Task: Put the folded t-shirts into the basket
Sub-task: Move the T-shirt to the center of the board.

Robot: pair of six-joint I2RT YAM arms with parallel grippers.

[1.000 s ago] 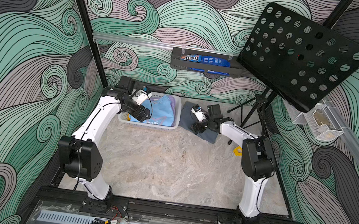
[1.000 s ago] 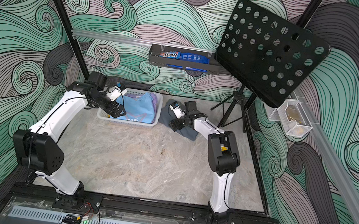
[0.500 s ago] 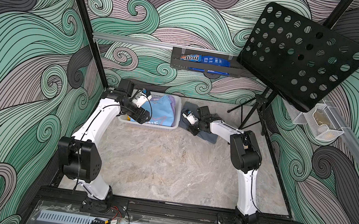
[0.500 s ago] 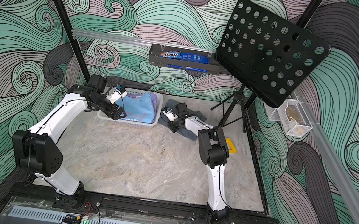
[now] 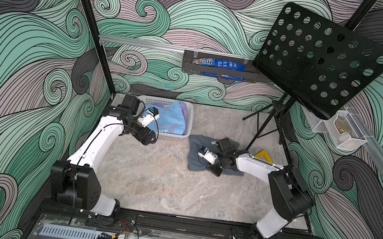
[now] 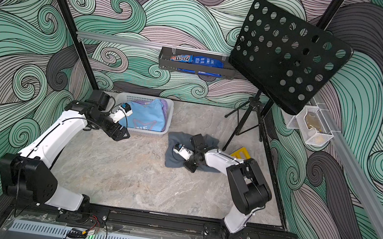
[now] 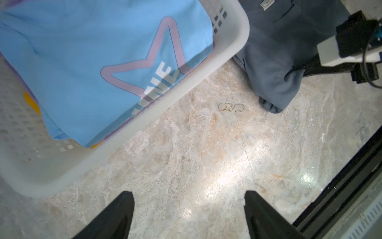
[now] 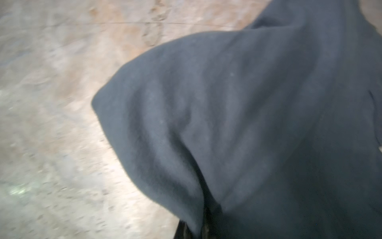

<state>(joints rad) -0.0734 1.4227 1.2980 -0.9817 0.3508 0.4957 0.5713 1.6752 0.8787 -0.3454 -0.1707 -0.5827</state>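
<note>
Change: my right gripper [image 5: 214,171] clamped shut.
Held: plain dark grey folded cloth tee [image 5: 193,162], beside white perforated plastic basket [image 5: 190,122].
Left gripper [image 7: 189,207]: wide, empty.
Handling: likely light, limp; pinch folded edge.

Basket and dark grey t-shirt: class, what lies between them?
Nothing: the grey t-shirt comes right up to the basket's rim at its corner; the left wrist view shows it.

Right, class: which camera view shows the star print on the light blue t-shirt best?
The left wrist view: the star print is large and sharp, inside the basket. Both top views show it small. The right wrist view shows the dark grey t-shirt instead.
</note>
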